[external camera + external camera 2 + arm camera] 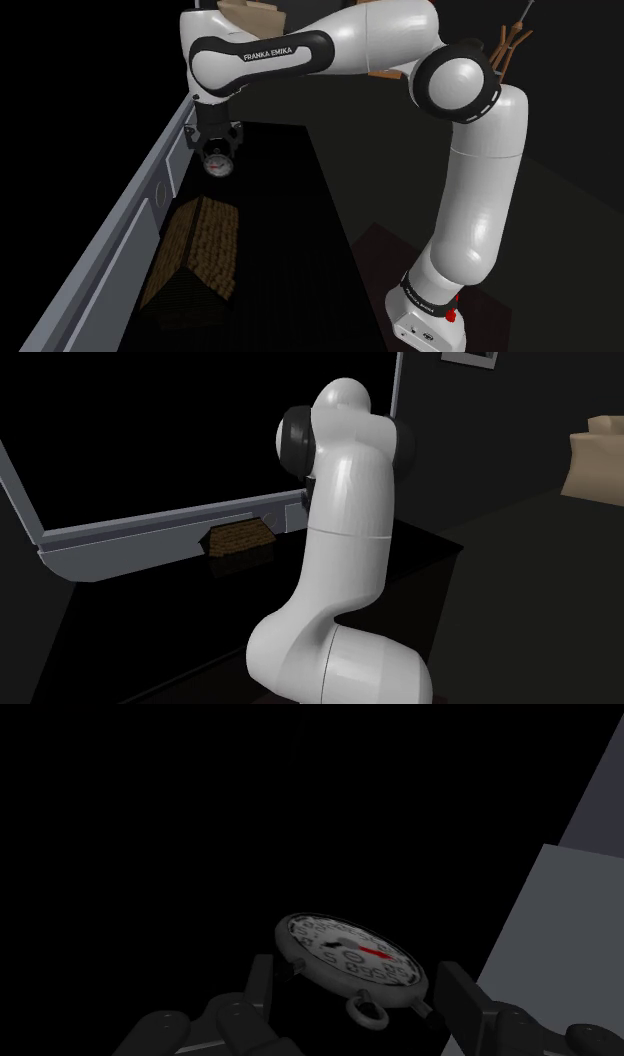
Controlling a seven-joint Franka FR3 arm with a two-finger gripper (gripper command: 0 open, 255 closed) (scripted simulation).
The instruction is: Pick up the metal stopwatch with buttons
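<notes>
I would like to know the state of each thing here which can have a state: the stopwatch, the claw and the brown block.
stopwatch: between the two sides of the claw, dial visible.
claw: placed around the stopwatch; whether it grips, I cannot tell.
brown block: lying on the dark surface, apart from the claw.

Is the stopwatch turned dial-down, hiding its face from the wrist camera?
No: in the wrist view the stopwatch shows its pale dial, with dark markings and a red hand, turned towards the camera.
</notes>
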